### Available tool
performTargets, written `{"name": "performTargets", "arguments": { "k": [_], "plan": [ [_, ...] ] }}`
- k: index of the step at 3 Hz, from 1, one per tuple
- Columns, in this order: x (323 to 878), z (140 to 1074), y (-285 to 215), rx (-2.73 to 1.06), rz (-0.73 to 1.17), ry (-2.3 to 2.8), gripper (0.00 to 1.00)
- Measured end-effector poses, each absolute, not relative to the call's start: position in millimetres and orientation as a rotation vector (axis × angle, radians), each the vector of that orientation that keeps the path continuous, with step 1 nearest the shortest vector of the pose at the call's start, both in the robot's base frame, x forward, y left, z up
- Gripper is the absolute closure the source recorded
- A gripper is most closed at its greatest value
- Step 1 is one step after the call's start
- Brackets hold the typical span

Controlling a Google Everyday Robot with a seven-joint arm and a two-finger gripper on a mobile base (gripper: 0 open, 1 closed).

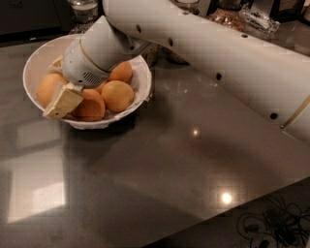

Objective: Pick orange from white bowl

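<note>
- Where the white arm comes down from the upper right, its grey wrist hangs over the white bowl, and the end effector sits low inside the bowl's left half.
- Whether the end effector is open, closed or gripping anything cannot be told from this view.
- The orange lies at the left side of the bowl, close against the inner wall, partly covered by the end effector's cream-coloured part.
- As it looks round, the orange shows no clear long axis, and no stem end is visible to say which way it points.
- Three smaller oranges show beside it: one at the front, one to the right, and one behind, packed close to one another.
- The bowl stands upright at the far left of the dark, glossy table.
- Glass jars stand along the table's back edge, behind the arm.
- Dark cables lie beyond the table's near right edge.
</note>
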State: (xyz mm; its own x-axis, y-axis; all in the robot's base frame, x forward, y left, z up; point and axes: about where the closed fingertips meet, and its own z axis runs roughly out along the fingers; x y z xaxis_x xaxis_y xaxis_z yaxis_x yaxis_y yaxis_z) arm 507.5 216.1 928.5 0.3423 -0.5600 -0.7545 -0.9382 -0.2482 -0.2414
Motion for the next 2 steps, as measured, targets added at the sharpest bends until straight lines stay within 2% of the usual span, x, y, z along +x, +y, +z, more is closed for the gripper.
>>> {"name": "performTargets", "arguments": {
  "k": [1, 2],
  "plan": [
    [507.5, 928.5, 216.1, -1.923, 0.705, 1.309, 0.96],
    [507.4, 932.2, 215.8, -1.923, 0.705, 1.308, 1.0]
  ]
}}
